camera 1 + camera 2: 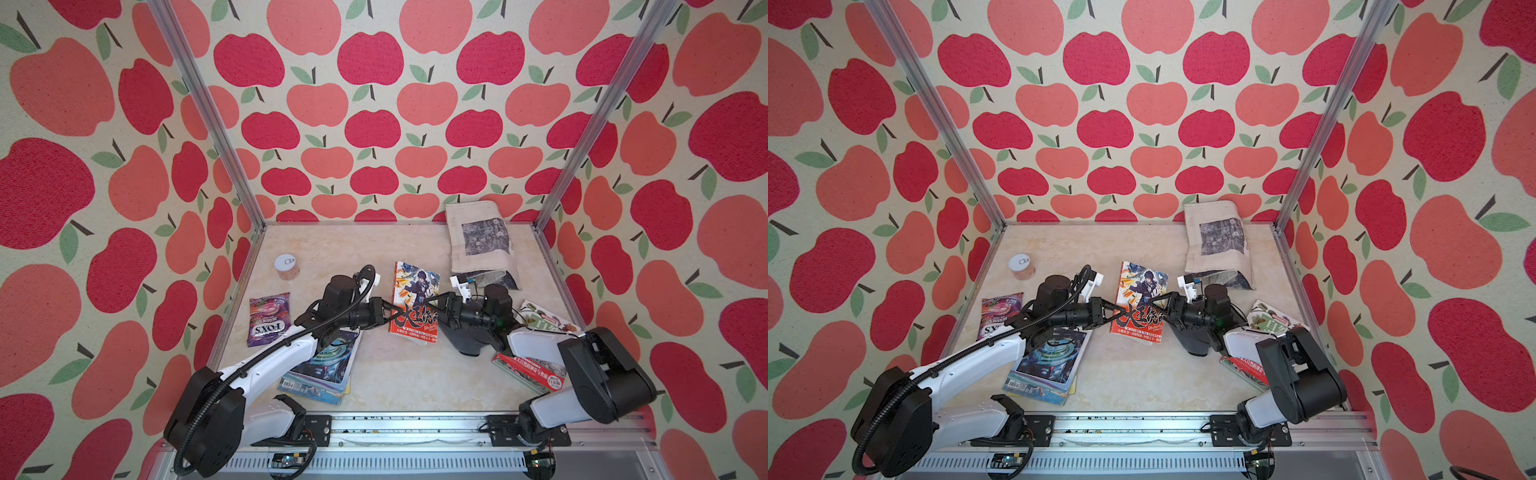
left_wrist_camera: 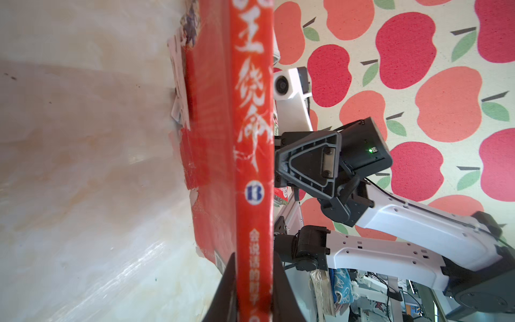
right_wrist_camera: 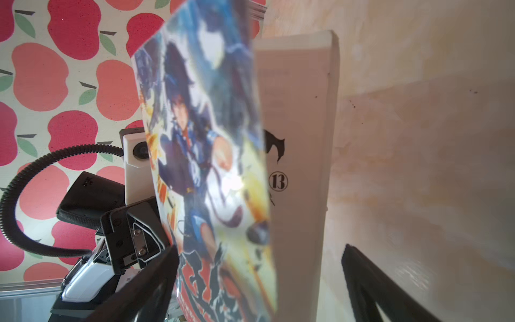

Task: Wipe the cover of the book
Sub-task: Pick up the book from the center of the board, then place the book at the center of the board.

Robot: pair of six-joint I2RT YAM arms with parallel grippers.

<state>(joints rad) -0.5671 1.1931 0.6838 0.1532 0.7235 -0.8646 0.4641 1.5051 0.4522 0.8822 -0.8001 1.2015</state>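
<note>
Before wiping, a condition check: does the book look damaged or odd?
Yes. On the book, the red cover is torn and ragged along one edge, seen from the left wrist; the front cover bows away from the pages.

book (image 1: 417,289) at centre, newspaper (image 1: 478,237) behind right, candy bag (image 1: 268,318) far left

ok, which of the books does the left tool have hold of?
The red-spined manga in the middle, volume 13: the left tool is shut on its spine. The blue book, green book and red-banded book lie ungripped.
</note>
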